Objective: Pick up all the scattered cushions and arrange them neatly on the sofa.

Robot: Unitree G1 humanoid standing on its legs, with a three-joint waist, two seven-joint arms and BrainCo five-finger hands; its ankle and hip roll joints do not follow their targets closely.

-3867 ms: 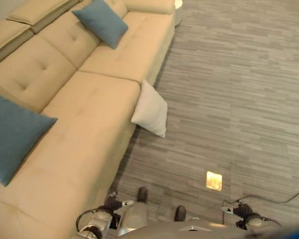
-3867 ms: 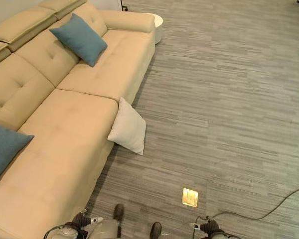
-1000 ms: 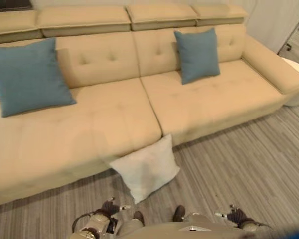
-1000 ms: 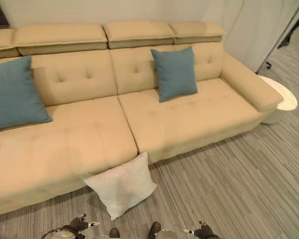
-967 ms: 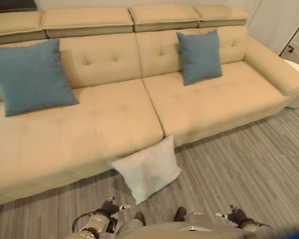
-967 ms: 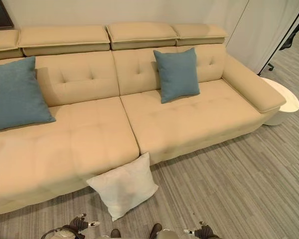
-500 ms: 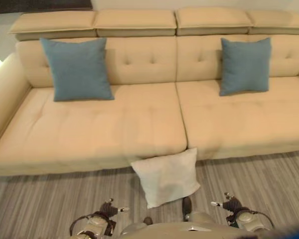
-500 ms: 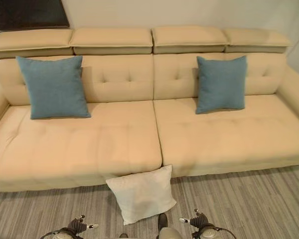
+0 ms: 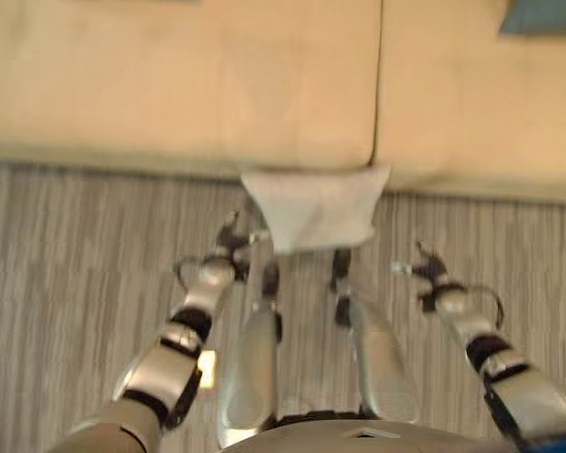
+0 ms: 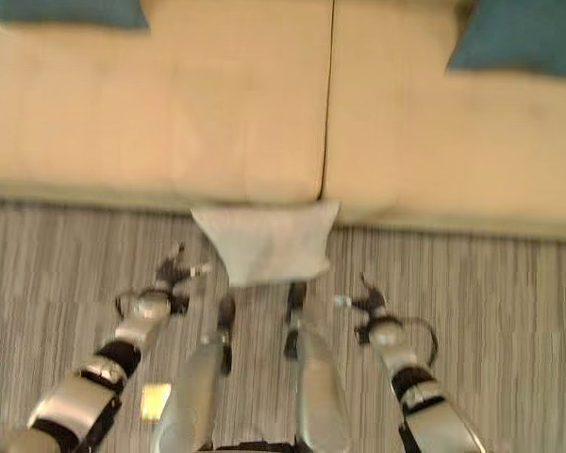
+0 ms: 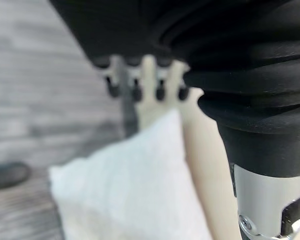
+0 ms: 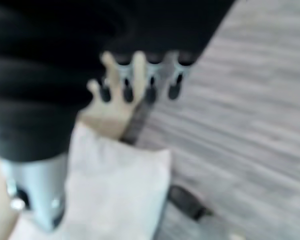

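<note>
one white cushion point(image 10: 267, 244) between both open, empty hands

From the head we look straight down; both wrist cameras, near the floor, share the white cushion point(image 11: 135, 185) with us.

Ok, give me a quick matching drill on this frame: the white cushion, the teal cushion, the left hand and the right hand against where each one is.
Things:
1. white cushion
2. teal cushion
3. left hand
4. right hand

Places:
A. up on the sofa seat
B. over the floor, by the white cushion's right corner
C. on the floor, leaning on the sofa front
D. over the floor, by the white cushion's left corner

Pairs: 1-C, 2-A, 3-D, 4-B
</note>
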